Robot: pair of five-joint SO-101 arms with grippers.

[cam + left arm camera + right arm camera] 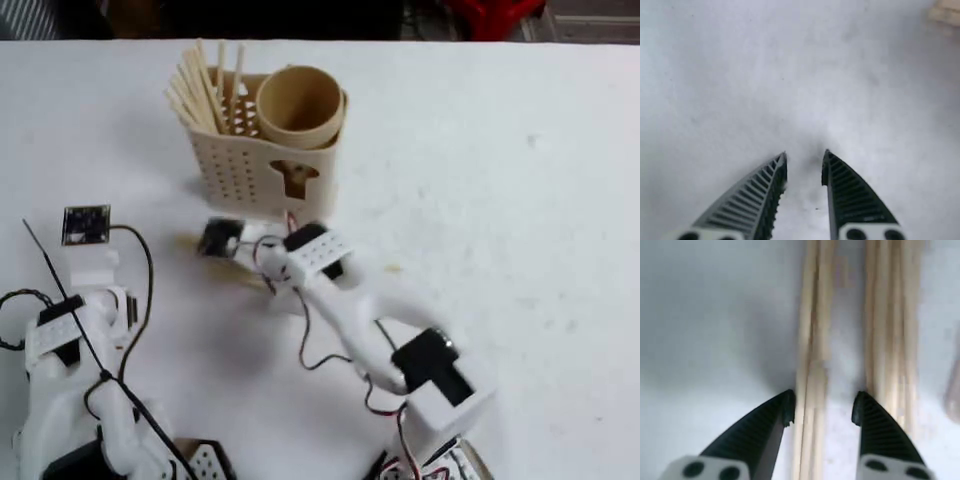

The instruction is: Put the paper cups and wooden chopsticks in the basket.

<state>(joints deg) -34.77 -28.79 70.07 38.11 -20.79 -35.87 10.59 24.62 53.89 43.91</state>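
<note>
Right claw: the right gripper (822,407) is spread fairly wide, low over the table (705,315). Its jaws straddle 2 loose chopsticks (812,355), and nothing is pinched yet.
Left claw: the left gripper (804,162) is parted a little above bare table and holds nothing.
Where things are: the basket (262,175) stands just beyond the right gripper. A fan of chopsticks (205,90) leans in it beside a paper cup (300,105), which may be a nested stack; I cannot tell. A second bundle (890,340) lies on the table just beside the straddled pair.
Risk, the pinch: the sticks are thin, smooth and lying flat, so closing jaws could roll 1 away or ride over both and come up empty.
Risk, the neighbours: 1 jaw tip sits between the pair and the bundle, so a skewed close could scatter that bundle.
Risk, the drop: long sticks held at 1 spot may swing, catch the basket rim or knock the leaning fan.
Materials: pale bare wood, slender and straight; a cream plastic basket with perforated walls and a cut-out handle; a tan, round, thin-walled cup; ribbed black jaw faces; a matte white tabletop.
</note>
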